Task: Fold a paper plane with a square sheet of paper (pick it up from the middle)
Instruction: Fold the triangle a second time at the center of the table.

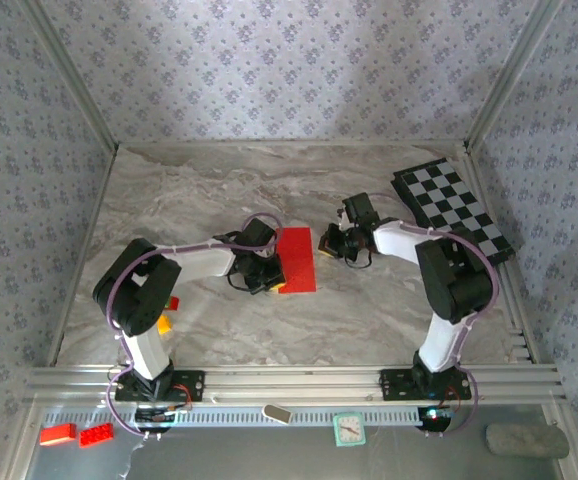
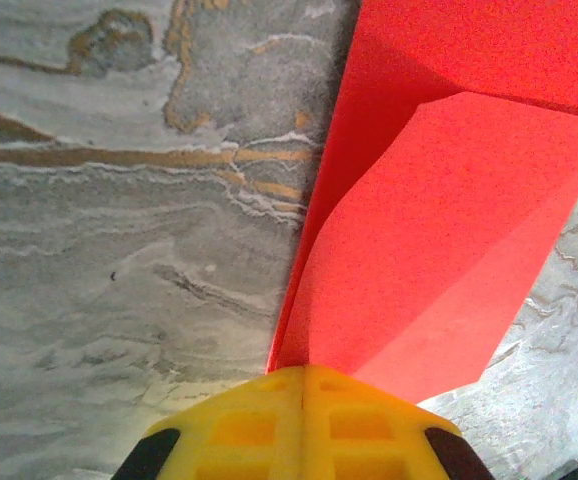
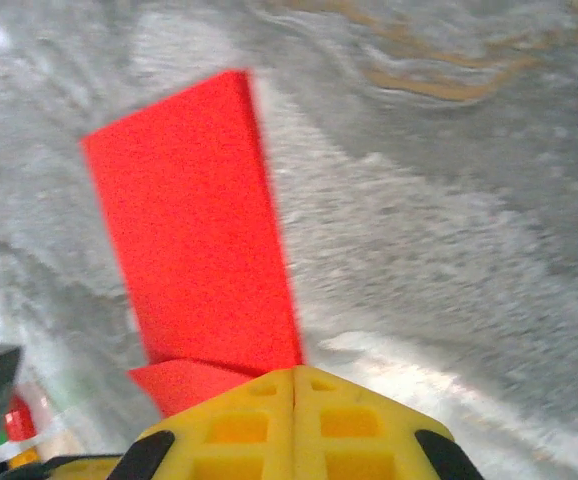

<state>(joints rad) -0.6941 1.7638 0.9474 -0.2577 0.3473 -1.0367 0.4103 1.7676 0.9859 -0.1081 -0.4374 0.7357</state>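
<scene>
The square sheet of paper [image 1: 297, 258] is bright red and lies folded into a narrow upright rectangle in the middle of the marble table. My left gripper [image 1: 269, 282] sits at its lower left corner. In the left wrist view the yellow jaws [image 2: 304, 370] are pressed together, and the folded red layers [image 2: 439, 200] come out of their tip. My right gripper [image 1: 325, 243] is just to the right of the paper's upper right edge. Its jaws [image 3: 295, 372] are shut too, with the red strip [image 3: 199, 230] in view beyond their tip and a small flap curling beneath.
A black-and-white checkered board [image 1: 454, 205] lies at the back right, close behind the right arm. Small red and yellow bricks [image 1: 169, 310] sit beside the left arm's base. Two red bricks [image 1: 74, 434], a small clock [image 1: 348, 428] and a grey object [image 1: 525, 440] lie beyond the front rail.
</scene>
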